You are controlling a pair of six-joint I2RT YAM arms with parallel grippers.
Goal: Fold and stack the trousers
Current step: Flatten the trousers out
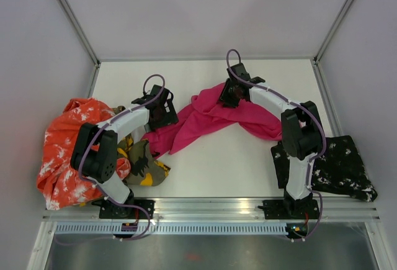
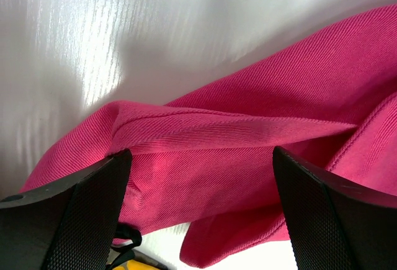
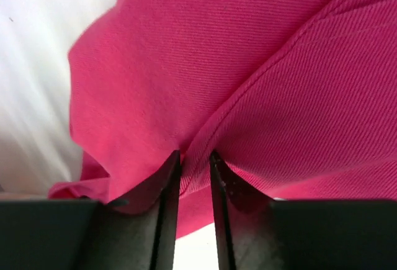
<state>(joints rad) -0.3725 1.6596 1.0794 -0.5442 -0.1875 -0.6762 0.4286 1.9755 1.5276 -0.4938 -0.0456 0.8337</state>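
1. Magenta-pink trousers (image 1: 205, 118) lie mid-table, a rumpled arch strung between the two arms, one end trailing toward the near-left.
2. Right gripper (image 1: 232, 93) is at the far crest of that arch. On its wrist view, the right gripper (image 3: 194, 158) has its jaws nearly together, pinching a raised ridge of the pink cloth.
3. Left gripper (image 1: 162, 112) is over the pink pair's left end, jaws spread wide. Its own camera shows the left gripper (image 2: 201, 158) straddling a fold with nothing caught.
4. Progress looks early to me: the pink pair is unfolded and bunched, and there is no stack.
5. Orange-white trousers (image 1: 62, 152) are heaped at the left edge, spilling off it. Camouflage trousers (image 1: 146, 164) sit crumpled just beside them.
6. Black splattered trousers (image 1: 338, 164) lie fairly flat at the near-right corner, perhaps already folded; I can't confirm it.
7. The table (image 1: 217, 171) is plain white, closed in by pale walls (image 1: 205, 9), with an aluminium rail (image 1: 211, 207) along the near edge.
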